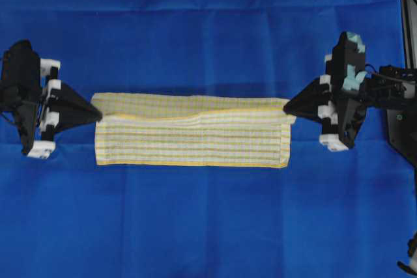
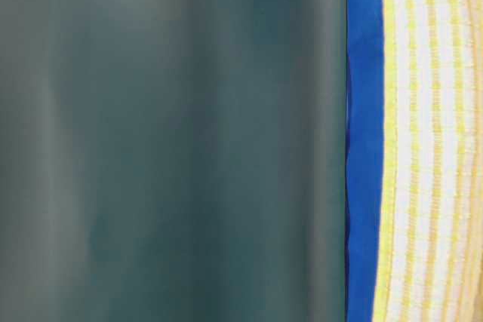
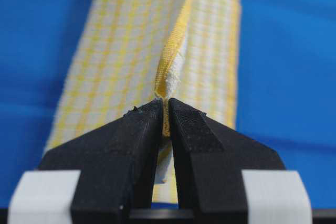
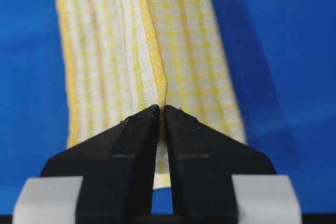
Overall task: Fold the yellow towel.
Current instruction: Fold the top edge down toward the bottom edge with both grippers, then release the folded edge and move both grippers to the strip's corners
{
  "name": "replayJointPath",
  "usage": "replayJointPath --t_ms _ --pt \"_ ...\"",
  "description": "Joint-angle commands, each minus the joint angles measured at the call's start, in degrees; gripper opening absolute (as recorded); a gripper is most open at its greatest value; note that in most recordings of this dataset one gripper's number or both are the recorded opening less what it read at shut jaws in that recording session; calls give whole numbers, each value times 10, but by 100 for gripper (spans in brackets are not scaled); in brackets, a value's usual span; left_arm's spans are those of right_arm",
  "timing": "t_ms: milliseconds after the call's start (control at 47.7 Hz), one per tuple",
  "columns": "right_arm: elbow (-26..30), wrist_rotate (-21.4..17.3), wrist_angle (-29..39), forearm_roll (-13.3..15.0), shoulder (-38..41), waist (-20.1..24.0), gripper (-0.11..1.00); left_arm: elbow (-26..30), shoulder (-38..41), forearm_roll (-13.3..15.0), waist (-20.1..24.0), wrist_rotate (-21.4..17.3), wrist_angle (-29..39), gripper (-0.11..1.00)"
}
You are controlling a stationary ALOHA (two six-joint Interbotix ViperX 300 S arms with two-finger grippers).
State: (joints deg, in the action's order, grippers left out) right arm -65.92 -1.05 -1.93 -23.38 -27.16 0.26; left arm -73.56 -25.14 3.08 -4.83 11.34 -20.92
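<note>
The yellow towel (image 1: 192,131) lies as a long checked strip across the middle of the overhead view, its upper layer lifted and stretched between both arms. My left gripper (image 1: 99,115) is shut on the towel's left end; in the left wrist view the yellow hem (image 3: 170,61) runs straight into the pinched tips (image 3: 165,101). At the right end my right gripper (image 1: 287,105) is shut on the towel, with the folded edge (image 4: 152,40) caught between its tips (image 4: 161,107). The table-level view catches only a striped piece of the towel (image 2: 434,141) at its right side.
A large plain blue cloth (image 1: 208,24) covers the whole table under the towel. Black arm hardware (image 1: 401,115) stands at the right edge. A blurred dark-green surface (image 2: 173,141) fills most of the table-level view.
</note>
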Motion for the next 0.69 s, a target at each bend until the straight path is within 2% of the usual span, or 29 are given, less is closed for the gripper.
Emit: replayJointPath --t_ms 0,670 --pt "9 1 -3 -11 5 18 4 6 1 0 -17 -1 -2 4" --pt "28 2 5 -13 54 75 4 30 79 3 -27 0 -2 5"
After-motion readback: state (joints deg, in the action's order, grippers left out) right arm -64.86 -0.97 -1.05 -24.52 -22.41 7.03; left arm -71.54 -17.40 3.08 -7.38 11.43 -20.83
